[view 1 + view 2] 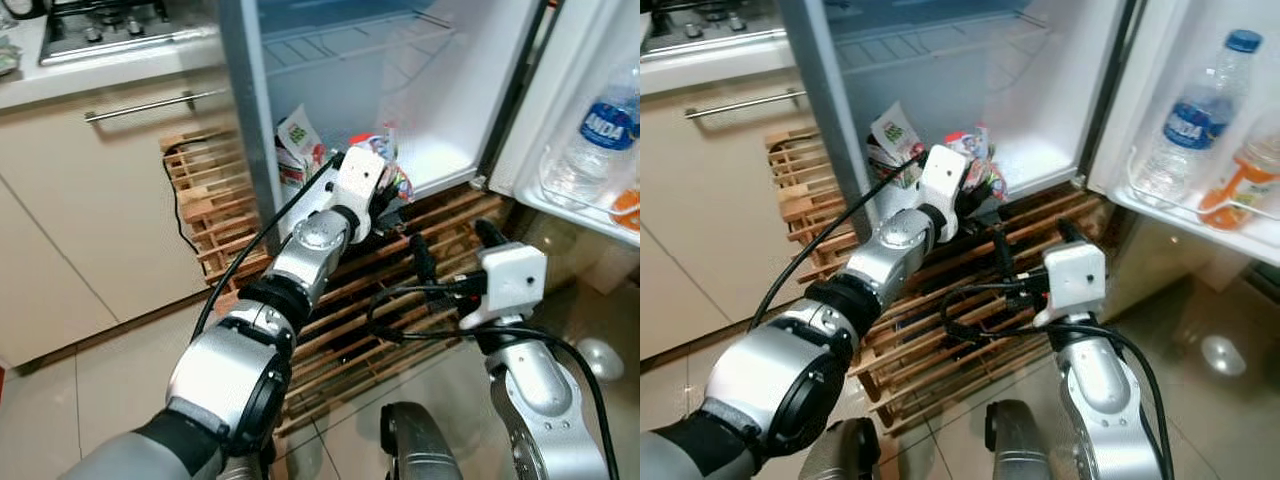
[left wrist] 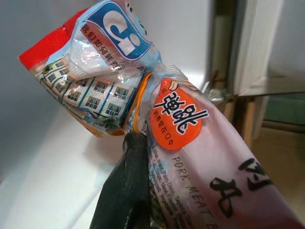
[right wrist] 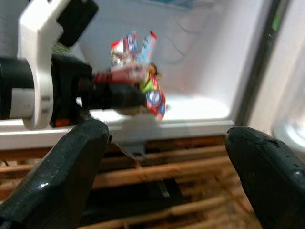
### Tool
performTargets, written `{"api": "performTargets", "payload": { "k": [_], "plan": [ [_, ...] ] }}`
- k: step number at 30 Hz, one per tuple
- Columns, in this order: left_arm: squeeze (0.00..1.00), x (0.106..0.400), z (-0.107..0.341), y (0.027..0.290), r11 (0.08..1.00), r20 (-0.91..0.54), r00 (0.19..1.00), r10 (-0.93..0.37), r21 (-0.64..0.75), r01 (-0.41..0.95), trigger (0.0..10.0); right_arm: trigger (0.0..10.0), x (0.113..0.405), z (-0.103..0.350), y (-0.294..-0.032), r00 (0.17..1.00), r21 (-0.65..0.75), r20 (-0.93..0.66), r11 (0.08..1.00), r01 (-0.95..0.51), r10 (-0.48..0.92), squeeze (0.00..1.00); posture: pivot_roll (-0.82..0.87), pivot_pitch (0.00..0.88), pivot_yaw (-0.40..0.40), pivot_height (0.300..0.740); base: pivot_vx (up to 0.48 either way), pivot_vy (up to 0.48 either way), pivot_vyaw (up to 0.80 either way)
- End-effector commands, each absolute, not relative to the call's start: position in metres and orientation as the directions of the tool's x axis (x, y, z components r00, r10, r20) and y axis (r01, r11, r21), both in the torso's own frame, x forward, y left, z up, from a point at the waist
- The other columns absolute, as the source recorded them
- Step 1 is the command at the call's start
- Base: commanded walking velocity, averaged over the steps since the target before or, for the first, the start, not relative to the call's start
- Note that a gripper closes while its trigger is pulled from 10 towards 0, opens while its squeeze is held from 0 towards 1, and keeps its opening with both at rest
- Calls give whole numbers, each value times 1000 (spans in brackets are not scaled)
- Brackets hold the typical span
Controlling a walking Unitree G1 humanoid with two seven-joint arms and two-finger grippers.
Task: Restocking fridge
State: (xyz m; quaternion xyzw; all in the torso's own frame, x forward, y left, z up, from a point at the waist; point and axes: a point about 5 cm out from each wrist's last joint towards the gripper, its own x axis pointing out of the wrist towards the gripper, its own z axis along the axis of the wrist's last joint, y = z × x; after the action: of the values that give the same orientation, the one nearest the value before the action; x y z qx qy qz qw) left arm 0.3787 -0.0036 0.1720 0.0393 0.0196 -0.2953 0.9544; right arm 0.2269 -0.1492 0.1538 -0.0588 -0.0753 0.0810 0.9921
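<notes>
My left gripper (image 1: 392, 192) is shut on a plastic packet of pork meat balls (image 2: 200, 143), its neck tied with an orange band. It holds the packet (image 1: 975, 165) at the front edge of the open fridge's bottom compartment (image 1: 440, 150). A black finger (image 2: 126, 191) presses along the packet's side. My right gripper (image 1: 450, 245) hovers open and empty below and to the right, over the wooden pallet (image 1: 400, 300); its fingers (image 3: 71, 167) frame the left gripper (image 3: 119, 93) and packet (image 3: 138, 62).
A green-and-white carton (image 1: 297, 140) stands at the fridge's bottom left. The open door shelf (image 1: 1200, 215) on the right holds a water bottle (image 1: 1190, 115) and a bottle with orange on it. Cream cabinets (image 1: 100, 200) and a stove (image 1: 110, 30) are to the left.
</notes>
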Motion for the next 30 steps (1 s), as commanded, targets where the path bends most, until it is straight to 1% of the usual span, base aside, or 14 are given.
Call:
{"api": "performTargets", "payload": {
  "k": [1, 3, 4, 8, 12, 13, 14, 15, 21, 25, 26, 28, 29, 30],
  "plan": [
    [0, 370, 192, -39, 785, 3, 786, -619, 55, 618, 10000, 10000, 221, 161, -144, 973, -128, 152, 979, -156, 175, 0, -363, 84, 93, 617, 0, 0, 0],
    [0, 372, 197, -38, 796, 10, 797, -604, 56, 603, 10000, 10000, 218, 161, -143, 974, -126, 147, 979, -157, 175, 0, -369, 98, 94, 617, 0, 0, 0],
    [0, 378, 207, -34, 827, 24, 827, -561, 40, 560, 10000, 10000, 212, 160, -141, 975, -122, 133, 980, -160, 176, 0, -379, 110, 99, 617, 0, 0, 0],
    [0, 386, 216, -23, 868, 37, 868, -496, 7, 496, 10000, 10000, 203, 161, -138, 977, -120, 122, 980, -159, 173, 0, -404, 132, 111, 617, 0, 0, 0],
    [0, 396, 213, 0, 917, 5, 927, -374, -145, 371, 10000, 10000, 195, 162, -138, 983, -112, 107, 985, -134, 146, 0, -430, 157, 118, 617, 0, 0, 0],
    [220, 398, 211, 6, 921, -9, 939, -345, -198, 337, 10000, 10000, 191, 161, -138, 986, -106, 96, 986, -128, 138, 0, -445, 168, 120, 617, 0, 0, 0],
    [220, 398, 211, 6, 921, -9, 939, -345, -198, 337, 10000, 10000, 191, 161, -138, 986, -106, 96, 986, -128, 138, 0, -445, 168, 120, 617, 0, 0, 0],
    [1000, 398, 210, 7, 922, -12, 939, -343, -198, 334, 10000, 10000, 189, 161, -137, 987, -104, 90, 986, -127, 136, 0, -453, 174, 121, 617, 0, 0, 0],
    [1000, 400, 215, 7, 929, -2, 945, -328, -182, 322, 10000, 10000, 180, 164, -134, 989, -97, 76, 988, -118, 125, 0, -487, 197, 125, 617, 0, 0, 0],
    [1000, 406, 228, 18, 933, 33, 962, -271, -238, 271, 10000, 10000, 176, 165, -133, 992, -94, 64, 990, -106, 113, 0, -500, 204, 122, 617, 0, 0, 0],
    [1000, 407, 235, 20, 935, 61, 962, -265, -228, 272, 10000, 10000, 173, 165, -133, 992, -95, 59, 990, -105, 111, 0, -508, 207, 121, 617, 0, 0, 0],
    [1000, 408, 248, 19, 949, 114, 956, -269, -137, 284, 10000, 10000, 170, 165, -133, 993, -97, 50, 990, -105, 110, 0, -511, 211, 117, 617, 0, 0, 0],
    [1000, 409, 254, 20, 963, 135, 958, -255, -55, 264, 10000, 10000, 169, 164, -134, 993, -99, 42, 990, -103, 108, 0, -511, 212, 116, 617, 0, 0, 0],
    [1000, 409, 254, 20, 963, 135, 958, -255, -55, 264, 10000, 10000, 169, 164, -134, 993, -99, 42, 990, -103, 108, 0, -511, 212, 116, 617, 0, 0, 0]
  ]
}}
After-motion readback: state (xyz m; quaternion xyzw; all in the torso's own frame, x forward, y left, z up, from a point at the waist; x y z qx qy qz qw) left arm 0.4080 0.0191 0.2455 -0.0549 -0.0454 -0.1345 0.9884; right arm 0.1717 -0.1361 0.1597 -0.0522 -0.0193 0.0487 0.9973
